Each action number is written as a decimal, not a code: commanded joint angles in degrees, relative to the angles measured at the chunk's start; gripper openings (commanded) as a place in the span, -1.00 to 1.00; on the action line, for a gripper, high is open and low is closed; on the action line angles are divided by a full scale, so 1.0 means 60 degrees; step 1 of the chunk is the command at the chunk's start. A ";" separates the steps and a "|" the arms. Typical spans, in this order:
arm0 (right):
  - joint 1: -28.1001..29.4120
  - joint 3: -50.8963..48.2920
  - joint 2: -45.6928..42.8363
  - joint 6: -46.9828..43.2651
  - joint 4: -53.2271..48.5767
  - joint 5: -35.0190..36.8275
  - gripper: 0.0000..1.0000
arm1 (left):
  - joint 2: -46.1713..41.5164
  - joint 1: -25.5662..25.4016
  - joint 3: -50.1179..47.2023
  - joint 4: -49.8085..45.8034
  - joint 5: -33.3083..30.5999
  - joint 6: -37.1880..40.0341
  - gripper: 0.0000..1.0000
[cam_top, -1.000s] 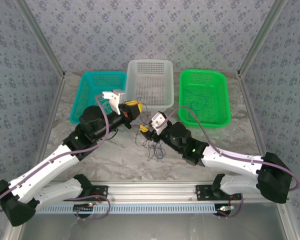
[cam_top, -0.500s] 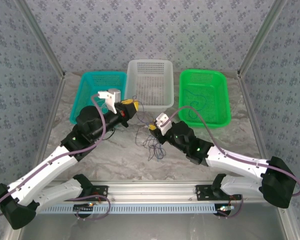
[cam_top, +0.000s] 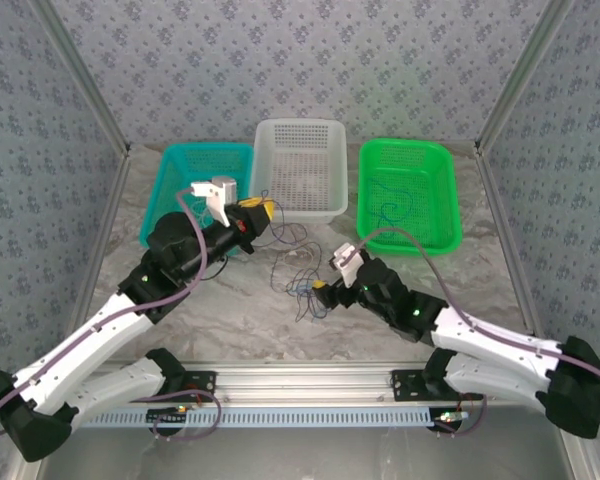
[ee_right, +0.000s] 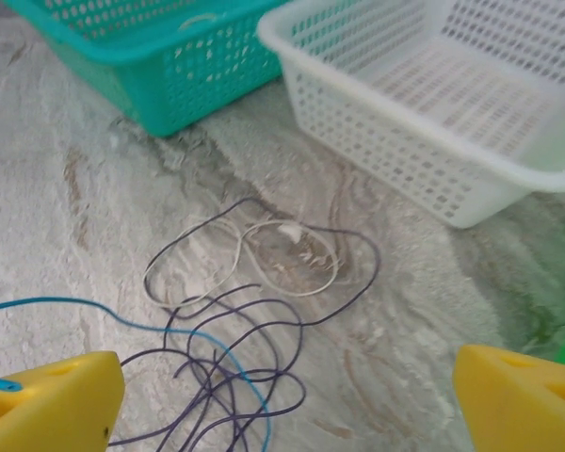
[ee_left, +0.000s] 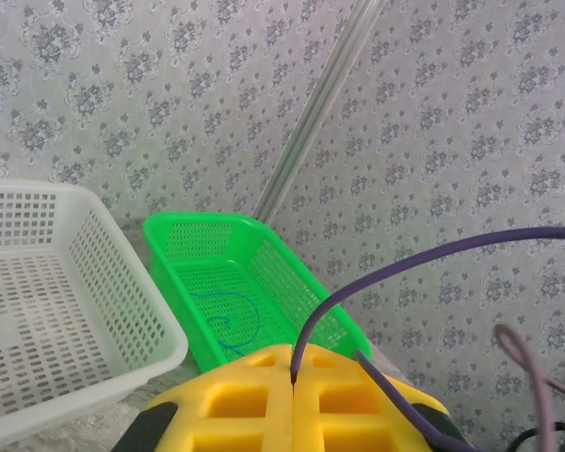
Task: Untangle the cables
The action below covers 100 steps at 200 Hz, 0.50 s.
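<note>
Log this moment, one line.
left claw: shut on purple cable | right claw: open, facing cable tangle | cable tangle: on table, near white basket

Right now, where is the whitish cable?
The whitish cable lies looped on the table, mid right wrist view, between the white basket and the purple cables.

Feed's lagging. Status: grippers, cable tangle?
Left gripper shut on dark purple thin cable. Right gripper open, low over tangle of thin purple, blue and whitish cables. Nothing in the way.
</note>
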 commanded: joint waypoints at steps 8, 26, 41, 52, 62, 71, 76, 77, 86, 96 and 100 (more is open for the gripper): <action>-0.0182 0.0700 -0.0191 -0.0005 -0.2434 0.1832 0.88 | 0.0034 0.0056 0.0163 0.0381 0.0112 -0.0176 -0.94; -0.0364 0.1906 0.0703 0.0641 -0.5165 0.2887 0.90 | 0.0022 0.0063 0.0200 0.0363 0.0092 -0.0150 -0.93; -0.0497 0.2344 0.0986 0.1130 -0.6386 0.3121 0.98 | 0.0033 0.0053 0.0201 0.0351 0.0076 -0.0147 -0.93; -0.0771 0.2406 0.0879 0.1078 -0.6610 0.2462 1.00 | 0.0044 0.0060 0.0197 0.0351 0.0089 -0.0169 -0.93; -0.0867 0.2425 0.0812 0.0979 -0.6639 0.2303 1.00 | 0.0063 0.0058 0.0170 0.0366 0.0105 -0.0176 -0.93; -0.0849 0.2470 0.0823 0.0773 -0.6641 0.2279 1.00 | 0.0072 0.0063 0.0153 0.0352 0.0122 -0.0176 -0.93; -0.0811 0.2483 0.0837 0.0651 -0.6637 0.2260 1.00 | 0.0084 0.0052 0.0146 0.0348 0.0120 -0.0176 -0.93; -0.0802 0.2499 0.0845 0.0643 -0.6640 0.2267 1.00 | 0.0080 0.0052 0.0146 0.0350 0.0113 -0.0176 -0.93; -0.0751 0.2543 0.0854 0.0665 -0.6608 0.2346 1.00 | 0.0069 0.0059 0.0131 0.0351 0.0113 -0.0176 -0.93; -0.0788 0.2548 0.0719 0.0803 -0.6350 0.2271 1.00 | 0.0066 0.0054 0.0103 0.0335 0.0110 -0.0176 -0.93; -0.0796 0.2496 0.0614 0.0826 -0.6097 0.2156 1.00 | 0.0049 0.0059 0.0115 0.0333 0.0111 -0.0176 -0.93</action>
